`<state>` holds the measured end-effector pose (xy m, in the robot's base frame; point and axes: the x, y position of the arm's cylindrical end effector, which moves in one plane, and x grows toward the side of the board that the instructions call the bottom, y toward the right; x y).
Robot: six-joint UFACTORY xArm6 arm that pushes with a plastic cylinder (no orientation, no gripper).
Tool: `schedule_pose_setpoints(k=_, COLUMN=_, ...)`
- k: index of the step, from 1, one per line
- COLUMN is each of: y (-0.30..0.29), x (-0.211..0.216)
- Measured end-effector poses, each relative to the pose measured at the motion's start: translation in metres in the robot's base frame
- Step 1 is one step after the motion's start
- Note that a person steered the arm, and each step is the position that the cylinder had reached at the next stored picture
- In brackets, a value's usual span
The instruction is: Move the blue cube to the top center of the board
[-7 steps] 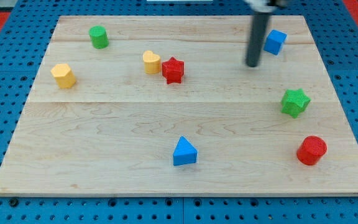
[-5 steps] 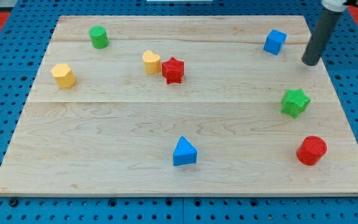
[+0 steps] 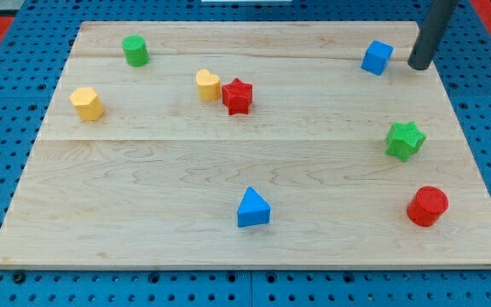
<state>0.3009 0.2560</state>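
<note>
Since the earlier frames only my tip (image 3: 418,66) has shifted: it was to the view's left of the blue cube (image 3: 377,57), swung round to the view's right, and now sits just to the cube's right at about its height, near but apart, no contact visible. No block has moved. No hand on this rig, only the rod, so apart or together does not apply. Task thing: blue cube lies just to the view's left of my tip, close to the top right corner of the bench (image 3: 228,162), well right of top center. Step in hand, as I judge it: line up on the cube's right face, then push toward the view's left along the top edge. To do it well, meet the face square and centred, since an off-centre touch would likely spin the cube or send it off the top edge; keep the push slow and stop near the middle of the top edge. Path leftward from my tip looks free; yellow heart (image 3: 208,84) and red star (image 3: 238,95) lie well left and lower, green cylinder (image 3: 135,50) farther left still. Green star (image 3: 405,140) and red cylinder (image 3: 427,205) sit below my tip, out of the way. No brands, labels or readable writing anywhere.
</note>
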Motion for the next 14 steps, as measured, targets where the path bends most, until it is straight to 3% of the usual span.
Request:
schedule_pose_setpoints(k=1, y=-0.013, x=-0.01)
schedule_pose_setpoints(k=4, y=-0.189, x=-0.053)
schedule_pose_setpoints(k=7, y=-0.167, x=0.022)
schedule_pose_setpoints(k=11, y=-0.178, x=0.024)
schedule_pose_setpoints(k=14, y=-0.178, x=-0.003)
